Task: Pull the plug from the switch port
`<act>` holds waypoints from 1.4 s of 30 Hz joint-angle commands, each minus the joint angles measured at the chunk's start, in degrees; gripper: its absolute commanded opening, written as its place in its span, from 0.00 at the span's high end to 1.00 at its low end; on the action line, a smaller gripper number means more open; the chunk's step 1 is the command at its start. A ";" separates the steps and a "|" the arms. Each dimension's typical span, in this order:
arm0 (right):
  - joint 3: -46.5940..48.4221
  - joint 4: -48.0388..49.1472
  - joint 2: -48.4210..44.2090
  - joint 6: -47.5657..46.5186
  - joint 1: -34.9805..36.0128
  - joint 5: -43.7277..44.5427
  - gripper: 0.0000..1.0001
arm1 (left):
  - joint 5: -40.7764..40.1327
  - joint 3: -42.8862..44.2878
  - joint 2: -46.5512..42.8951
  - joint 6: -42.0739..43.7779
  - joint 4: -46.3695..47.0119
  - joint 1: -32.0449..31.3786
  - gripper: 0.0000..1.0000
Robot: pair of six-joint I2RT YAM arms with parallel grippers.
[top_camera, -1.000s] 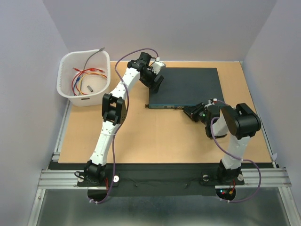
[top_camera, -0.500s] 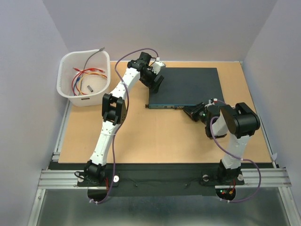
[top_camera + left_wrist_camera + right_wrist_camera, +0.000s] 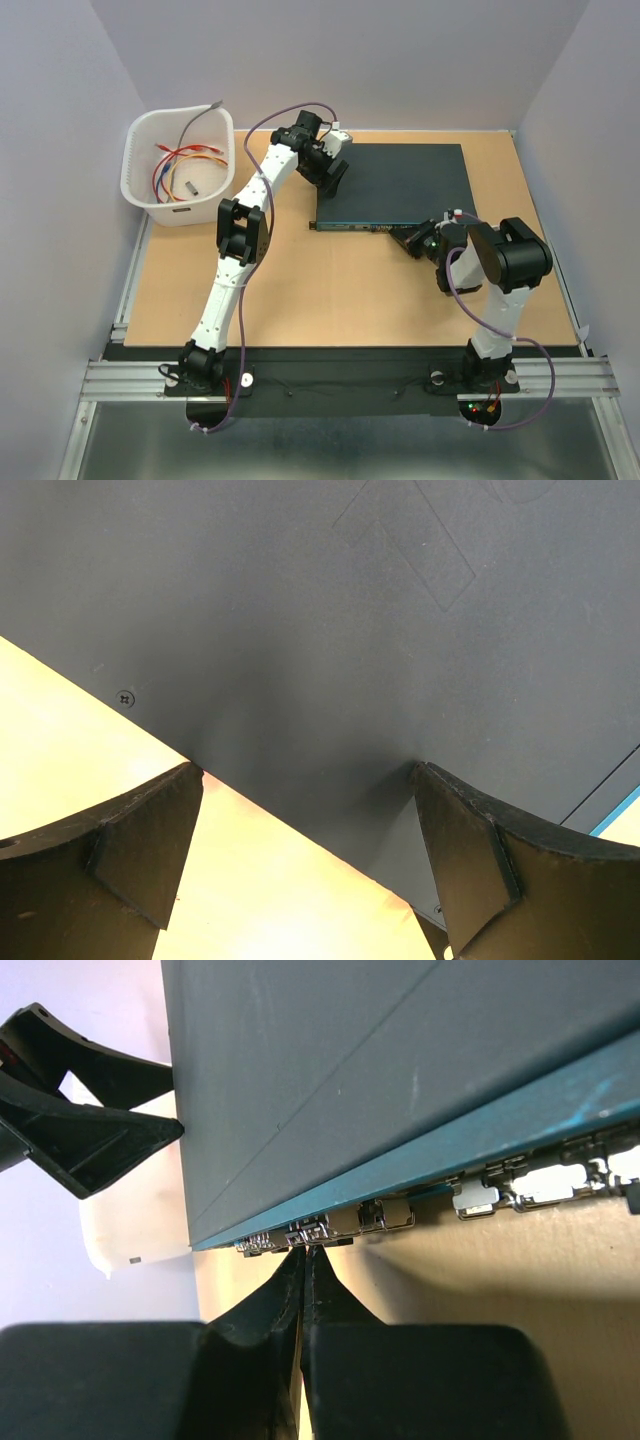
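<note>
the switch (image 3: pixel 395 185) is lying toward 1 o'clock on the table (image 3: pixel 300 290), its teal port face (image 3: pixel 360 227) running 9 to 3 and facing 6. the right gripper (image 3: pixel 303 1252), the nearer one, is touching that face with its fingers pressed together. a small dark plug (image 3: pixel 310 1232) is seemingly sitting at their tips, grip unconfirmed. the left gripper (image 3: pixel 305 820) is resting spread apart over the switch's 9 o'clock edge. judged pull: toward 6.

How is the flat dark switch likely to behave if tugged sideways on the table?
The switch looks like rigid metal, so it probably won't flex. Lying flat and low on the table, it seems unlikely to tip or roll. It may slide across that smooth surface, though the open left gripper at its edge could brace it.
</note>
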 commanded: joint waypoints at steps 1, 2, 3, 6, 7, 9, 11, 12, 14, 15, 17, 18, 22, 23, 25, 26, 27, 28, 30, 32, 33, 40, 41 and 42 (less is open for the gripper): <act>0.73 5.94 -1.22 1.40 -0.07 0.98 1.00 | 0.05 2.32 -3.08 0.66 -1.42 -0.36 0.03; 0.46 5.94 -1.31 1.48 -0.07 0.90 1.00 | -0.04 2.32 -3.08 0.57 -1.42 -0.36 0.03; 0.02 5.94 -1.66 1.75 -0.07 0.98 1.00 | -0.13 2.32 -3.08 0.57 -1.42 -0.36 0.03; -2.44 5.76 -1.92 2.71 0.01 0.72 0.99 | -0.13 2.32 -3.08 0.66 -1.51 -0.36 0.03; -2.96 5.76 -2.10 2.89 0.01 0.46 1.00 | -0.13 2.41 -2.99 0.66 -1.42 -0.36 0.03; -4.98 5.76 -3.15 3.15 0.19 0.37 1.00 | -0.13 2.58 -2.82 0.57 -1.60 -0.36 0.03; -6.13 5.67 -4.99 3.07 0.37 0.37 1.00 | -0.04 2.58 -2.82 0.57 -1.51 -0.36 0.03; -7.18 5.58 -5.78 3.15 0.37 0.45 1.00 | -0.04 2.50 -2.82 0.57 -1.51 -0.27 0.03; -7.89 5.23 -6.58 3.24 0.45 0.46 1.00 | -0.04 2.58 -2.82 0.57 -1.60 -0.44 0.03; -8.59 5.06 -7.19 3.24 0.45 0.37 1.00 | -0.13 2.67 -2.82 0.57 -1.60 -0.36 0.03; -8.94 5.14 -7.02 3.24 0.54 0.19 0.99 | -0.13 2.67 -2.90 0.57 -1.60 -0.53 0.03; -8.34 5.06 -6.85 2.81 0.54 0.02 1.00 | -0.13 2.67 -2.99 0.57 -1.60 -0.53 0.03; -5.08 5.23 -4.30 4.20 0.45 -0.25 0.61 | -0.13 2.67 -3.08 0.66 -1.86 -0.62 0.03; -4.64 5.58 -3.60 4.56 0.54 0.36 0.58 | -0.04 2.67 -3.08 0.66 -1.95 -0.53 0.03; -3.68 6.11 -2.02 4.47 0.45 0.46 0.58 | 0.13 2.67 -3.17 0.75 -2.04 -0.62 0.03; -2.80 6.81 -1.58 4.39 0.45 0.54 0.59 | 0.14 2.76 -3.17 0.75 -2.04 -0.62 0.03; -2.36 6.99 -1.22 4.56 0.45 0.80 0.60 | 0.05 2.85 -3.08 0.66 -1.95 -0.62 0.03; -2.01 7.16 -0.18 4.56 0.45 0.81 0.62 | 0.13 2.94 -2.99 0.75 -1.86 -0.62 0.03; -0.86 7.51 0.97 5.35 0.45 0.81 0.69 | 0.05 3.20 -2.73 0.66 -1.95 -0.62 0.03; -0.59 8.48 2.38 5.79 0.45 1.07 0.70 | 0.14 3.20 -2.64 0.66 -1.95 -0.62 0.03; -0.51 9.01 2.64 5.88 0.45 1.24 0.71 | 0.14 3.20 -2.64 0.66 -1.95 -0.62 0.03; 0.90 10.42 4.58 6.14 0.45 1.77 0.73 | 0.13 2.94 -2.73 0.57 -1.95 -0.62 0.03; 0.81 10.50 4.58 6.23 0.45 2.03 0.74 | 0.05 3.02 -2.82 0.57 -1.95 -0.62 0.03; 0.90 10.68 4.58 6.06 0.37 2.21 0.74 | 0.13 2.94 -2.82 0.49 -1.95 -0.53 0.03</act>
